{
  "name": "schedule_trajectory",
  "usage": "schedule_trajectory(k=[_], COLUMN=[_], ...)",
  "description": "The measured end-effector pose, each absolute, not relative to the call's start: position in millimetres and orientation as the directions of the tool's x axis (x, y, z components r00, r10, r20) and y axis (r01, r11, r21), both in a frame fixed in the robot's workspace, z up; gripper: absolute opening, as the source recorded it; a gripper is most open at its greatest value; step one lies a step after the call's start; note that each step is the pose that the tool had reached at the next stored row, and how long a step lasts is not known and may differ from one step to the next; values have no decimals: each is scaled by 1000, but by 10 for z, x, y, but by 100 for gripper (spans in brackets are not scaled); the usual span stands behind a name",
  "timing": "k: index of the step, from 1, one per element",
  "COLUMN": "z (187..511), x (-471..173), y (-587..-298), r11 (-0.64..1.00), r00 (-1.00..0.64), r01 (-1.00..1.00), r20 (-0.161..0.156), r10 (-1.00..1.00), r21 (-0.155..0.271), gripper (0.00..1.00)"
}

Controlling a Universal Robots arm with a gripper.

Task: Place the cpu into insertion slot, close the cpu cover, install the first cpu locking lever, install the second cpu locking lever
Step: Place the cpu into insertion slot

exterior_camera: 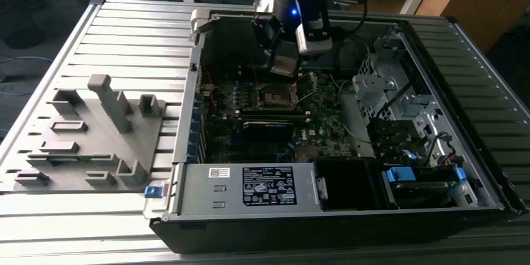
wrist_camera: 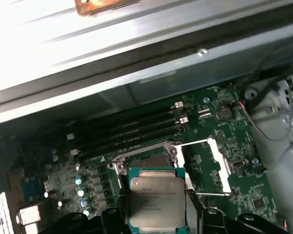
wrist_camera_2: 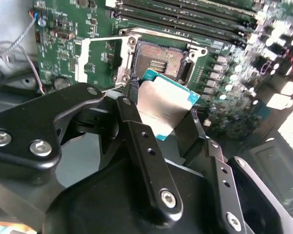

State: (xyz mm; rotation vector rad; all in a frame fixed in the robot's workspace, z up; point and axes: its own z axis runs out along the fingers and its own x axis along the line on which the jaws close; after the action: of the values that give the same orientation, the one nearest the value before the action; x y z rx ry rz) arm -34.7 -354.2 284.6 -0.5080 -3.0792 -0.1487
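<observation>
My gripper [wrist_camera_2: 163, 111] is shut on the cpu [wrist_camera_2: 162, 103], a flat square chip with a silver top and teal edge, pinched between two black fingers [wrist_camera_2: 132, 92]. The chip hangs tilted just above the insertion slot [wrist_camera_2: 162, 59], whose dark pin field lies bare. The cpu cover [wrist_camera_2: 98, 57], a thin silvery frame, stands flipped open beside the slot. In the first wrist view the cpu [wrist_camera: 157, 199] sits in front of the insertion slot [wrist_camera: 145, 161], with the cpu cover [wrist_camera: 208, 165] swung aside. In the exterior view the gripper [exterior_camera: 285, 61] hovers over the insertion slot [exterior_camera: 276, 96].
The open computer case [exterior_camera: 186, 100] lies on a slatted metal table. Long black memory slots [wrist_camera_2: 195, 17] run beside the socket. A power supply [exterior_camera: 248, 185] sits at the case's near end, a drive cage [exterior_camera: 389, 91] on the exterior view's right, a grey fixture plate [exterior_camera: 91, 134] on its left.
</observation>
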Motion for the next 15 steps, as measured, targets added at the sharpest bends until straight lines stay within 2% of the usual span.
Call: schedule_trajectory(k=[15], z=[2841], x=[-347], y=[-3542], r11=[823], r00=[-828], r01=[560], r20=[32], r10=[560], r21=[91], gripper=[54])
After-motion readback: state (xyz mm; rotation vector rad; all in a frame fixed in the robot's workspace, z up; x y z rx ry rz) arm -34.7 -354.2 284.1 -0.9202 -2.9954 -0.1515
